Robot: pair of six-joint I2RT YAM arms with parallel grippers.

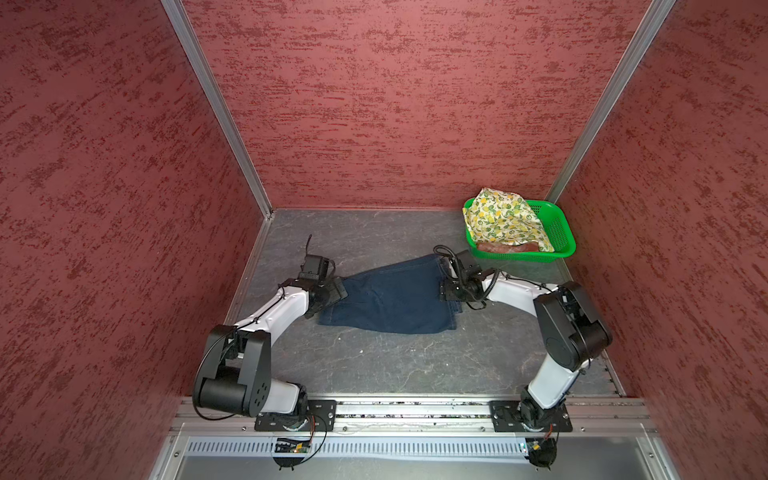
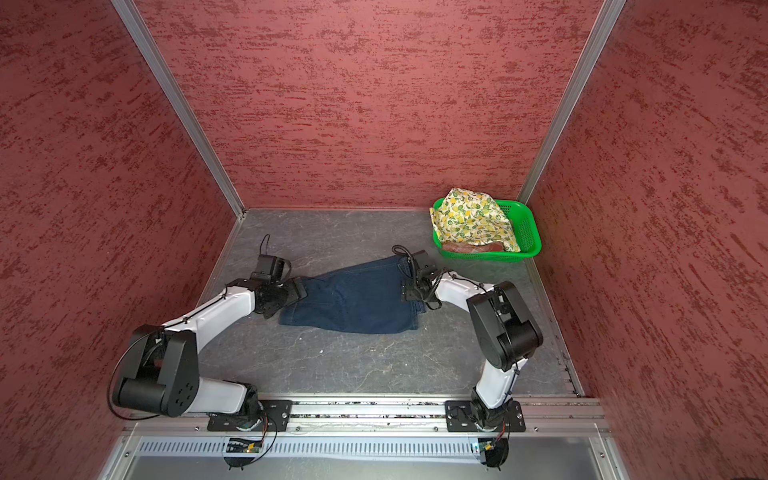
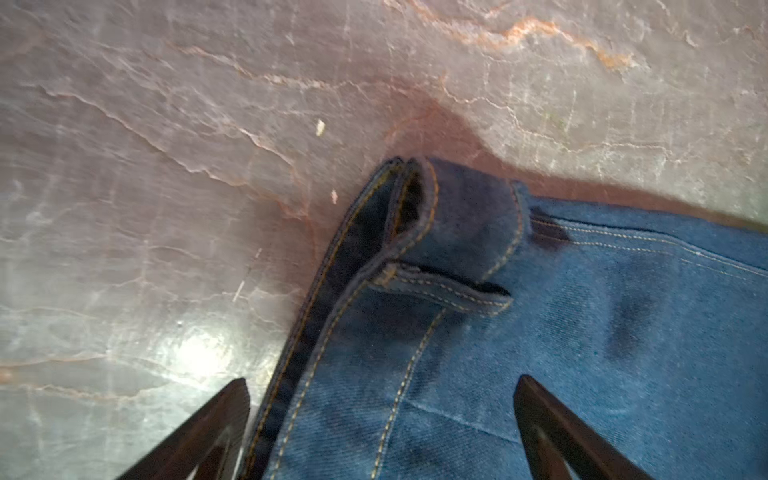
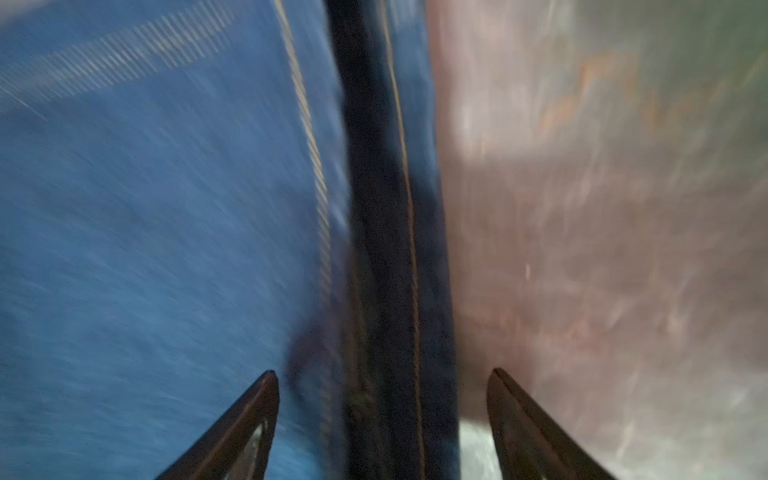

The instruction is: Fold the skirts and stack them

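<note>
While the dark navy denim skirt lay between the left claw and right claw in both top views, a green perforated plastic basket beyond the right claw held a cream lemon-print skirt over a rust-red plaid skirt. In the left wrist view, the left claw gaped wide above the waistband. In the blurred right wrist view, the right claw stood spread astride the denim's edge.

Grey marbled tabletop
A dark denim skirt lies flat mid-table; a green basket sits in the far right corner.
</note>
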